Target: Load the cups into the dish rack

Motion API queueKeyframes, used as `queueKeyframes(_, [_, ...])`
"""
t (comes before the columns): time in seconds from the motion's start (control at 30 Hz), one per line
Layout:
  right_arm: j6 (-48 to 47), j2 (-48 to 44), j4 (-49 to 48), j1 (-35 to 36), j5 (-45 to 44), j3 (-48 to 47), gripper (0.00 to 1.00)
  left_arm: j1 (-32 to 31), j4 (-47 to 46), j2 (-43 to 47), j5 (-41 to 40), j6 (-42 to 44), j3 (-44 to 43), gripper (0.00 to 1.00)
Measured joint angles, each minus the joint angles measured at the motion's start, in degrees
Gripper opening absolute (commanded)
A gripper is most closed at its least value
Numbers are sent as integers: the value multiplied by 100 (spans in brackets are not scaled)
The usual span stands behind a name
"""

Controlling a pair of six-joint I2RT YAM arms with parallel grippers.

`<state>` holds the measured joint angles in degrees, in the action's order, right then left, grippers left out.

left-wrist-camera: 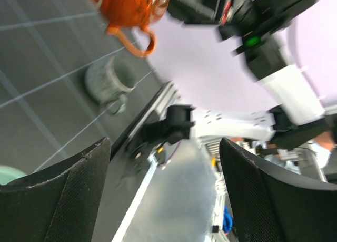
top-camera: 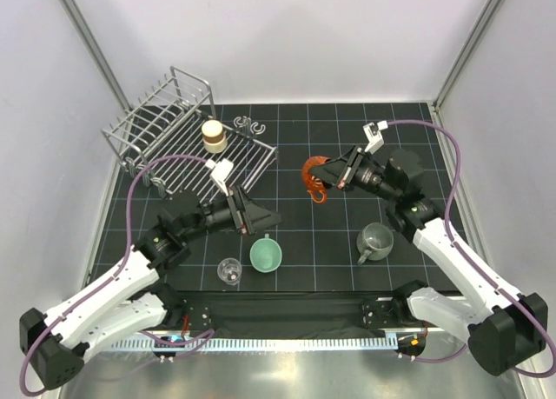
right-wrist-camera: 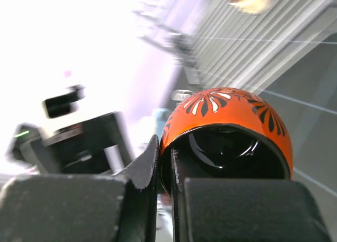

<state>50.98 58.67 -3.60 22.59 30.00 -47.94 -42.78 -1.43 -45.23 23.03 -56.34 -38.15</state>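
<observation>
An orange-red ceramic mug with black flower pattern (right-wrist-camera: 231, 115) is pinched by its rim between the right fingers (right-wrist-camera: 142, 168), off the tabletop (top-camera: 347, 129). The silver wire dish rack (top-camera: 174, 129) lies to the left of them. The left fingers (left-wrist-camera: 68, 200) are spread wide and hold nothing.

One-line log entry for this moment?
right gripper: shut on orange cup | left gripper: open | rack: beige cup | mat: green cup, grey mug, glass

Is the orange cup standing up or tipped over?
Tipped sideways. The right gripper holds the orange cup by its rim, with its mouth facing that wrist camera.
</observation>
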Motion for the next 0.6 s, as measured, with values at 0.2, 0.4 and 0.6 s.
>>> queueKeyframes(0.2, [1543, -142, -2197, 103, 498, 632, 4, -46, -1357, -769, 310, -590, -125, 83])
queueKeyframes(0.4, [2634, -127, -4063, 289, 522, 1038, 4, -243, -1980, -1342, 361, -822, -232, 81])
queueKeyframes(0.6, [3226, 39, -5206, 507, 439, 1311, 4, -308, -2330, -1528, 293, -938, -424, 75])
